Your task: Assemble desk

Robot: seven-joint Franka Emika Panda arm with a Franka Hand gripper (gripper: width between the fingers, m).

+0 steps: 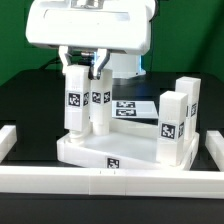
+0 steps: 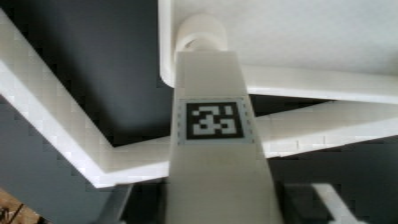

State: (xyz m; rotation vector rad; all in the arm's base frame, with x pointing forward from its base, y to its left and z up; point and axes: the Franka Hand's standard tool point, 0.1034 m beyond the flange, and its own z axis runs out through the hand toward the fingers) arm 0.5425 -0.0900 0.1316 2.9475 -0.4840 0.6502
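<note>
Desk tabletop [image 1: 110, 150] lies flat on the black table [image 1: 25, 110], directly under my pincer [image 1: 88, 68], with its rim against the long white border rail [image 1: 110, 182], which is nearest to the exterior camera. My pincer hangs from above and its two fingers [image 1: 99, 66] are partly closed around the top of one white leg [image 1: 98, 105]; I hold this leg upright, with its lower end down on the tabletop. In the wrist view this same leg [image 2: 217, 130] runs away from my pincer, its square tag faces the camera, and its far end meets the tabletop [image 2: 311, 45] near a corner. I cannot tell if the end is fully seated there.

Just beside my held leg, toward the exterior view's right, a second leg [image 1: 73, 102] stands upright on the tabletop. Two more legs [image 1: 178, 118] stand well apart from my pincer, toward the exterior view's right. Behind my pincer, farther away, the marker board [image 1: 130, 106] lies flat on the table.
</note>
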